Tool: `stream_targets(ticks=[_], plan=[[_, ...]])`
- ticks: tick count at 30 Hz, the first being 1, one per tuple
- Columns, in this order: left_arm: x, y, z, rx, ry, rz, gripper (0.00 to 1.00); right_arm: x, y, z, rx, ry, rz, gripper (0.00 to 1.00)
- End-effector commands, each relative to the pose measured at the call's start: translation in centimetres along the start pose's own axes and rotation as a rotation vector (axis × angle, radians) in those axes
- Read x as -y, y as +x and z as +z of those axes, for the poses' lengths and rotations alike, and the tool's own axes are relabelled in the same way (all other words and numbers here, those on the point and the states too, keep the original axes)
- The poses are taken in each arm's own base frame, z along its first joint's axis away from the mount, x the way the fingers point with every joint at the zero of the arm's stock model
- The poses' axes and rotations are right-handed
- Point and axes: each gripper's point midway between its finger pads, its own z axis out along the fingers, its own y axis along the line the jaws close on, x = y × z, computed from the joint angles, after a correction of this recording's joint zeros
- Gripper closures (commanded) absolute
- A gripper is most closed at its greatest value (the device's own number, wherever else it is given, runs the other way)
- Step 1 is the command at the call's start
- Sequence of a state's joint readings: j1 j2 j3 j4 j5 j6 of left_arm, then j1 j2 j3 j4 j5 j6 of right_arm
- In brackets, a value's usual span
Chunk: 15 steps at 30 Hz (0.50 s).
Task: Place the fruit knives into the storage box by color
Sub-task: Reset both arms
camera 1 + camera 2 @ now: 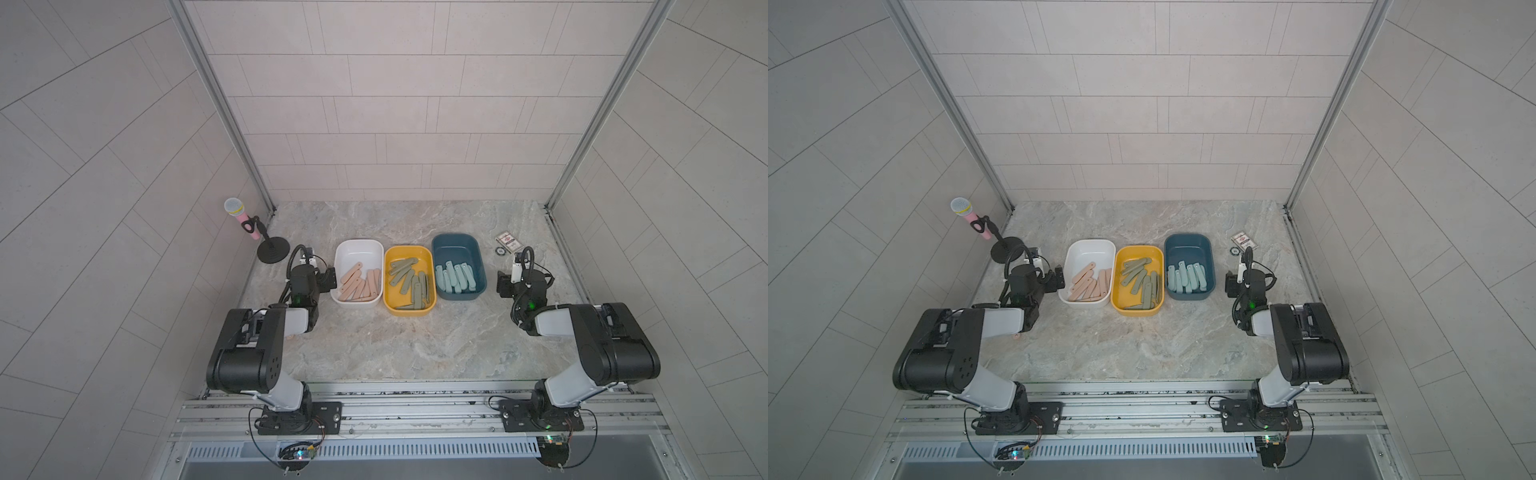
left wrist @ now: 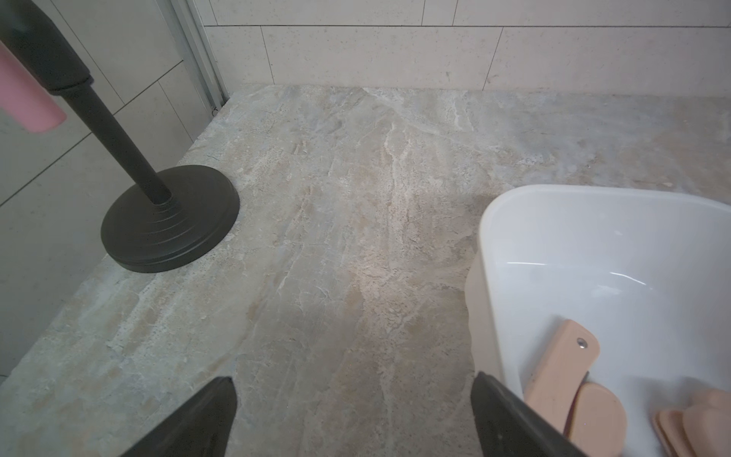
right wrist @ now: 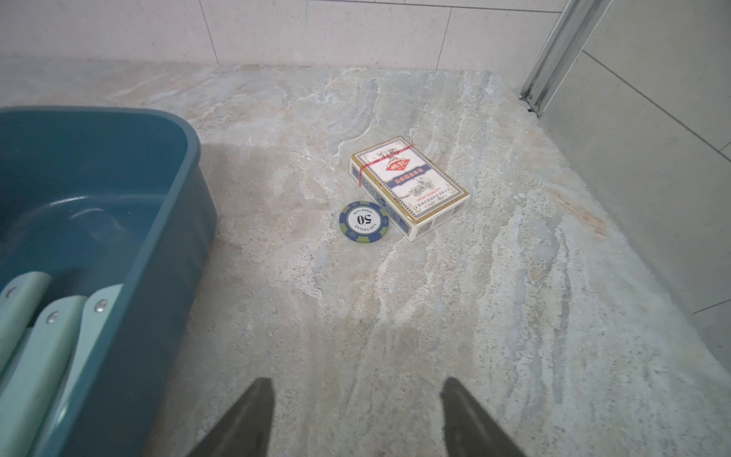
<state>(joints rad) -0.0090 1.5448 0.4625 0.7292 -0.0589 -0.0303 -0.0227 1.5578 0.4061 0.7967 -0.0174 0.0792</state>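
Three storage boxes stand side by side at mid-table in both top views. Peach-pink fruit knives (image 1: 359, 284) lie in the white box (image 1: 358, 242). The olive-green knives (image 1: 409, 280) are in the yellow box (image 1: 407, 249), and the pale teal ones (image 1: 455, 277) in the dark teal box (image 1: 455, 237). My left gripper (image 1: 330, 279) (image 2: 354, 380) hangs open beside the white box (image 2: 490, 253), holding nothing. To the right of the teal box (image 3: 197, 158), my right gripper (image 1: 503, 284) (image 3: 356, 382) is open over bare table.
A pink microphone on a black stand (image 1: 272, 249) is at the back left, close to my left arm. A card pack (image 3: 409, 186) and a poker chip (image 3: 364, 221) lie at the back right. Tiled walls close in three sides. A small peach-pink bit (image 1: 1016, 336) shows under my left forearm.
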Motion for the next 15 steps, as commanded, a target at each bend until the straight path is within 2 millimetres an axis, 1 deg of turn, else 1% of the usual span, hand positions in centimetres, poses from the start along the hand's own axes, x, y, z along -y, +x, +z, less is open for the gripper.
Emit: stream_targets(ticks=[1, 6, 11, 15], plan=[[-0.32, 0.18, -0.28, 0.0, -0.019, 0.013, 0.0, 0.23, -1.29, -0.17, 0.036, 0.008, -0.008, 0.0], [-0.31, 0.31, -0.2, -0.01, -0.022, 0.019, 0.0, 0.24, -1.3, -0.17, 0.037, 0.009, -0.007, 0.0], [-0.26, 0.54, 0.28, -0.028, -0.025, 0.02, 0.0, 0.24, -1.32, -0.16, 0.038, 0.009, -0.006, 0.0], [-0.21, 0.2, -0.33, -0.004, -0.023, 0.024, 0.0, 0.23, -1.3, -0.16, 0.037, 0.008, -0.007, 0.0]])
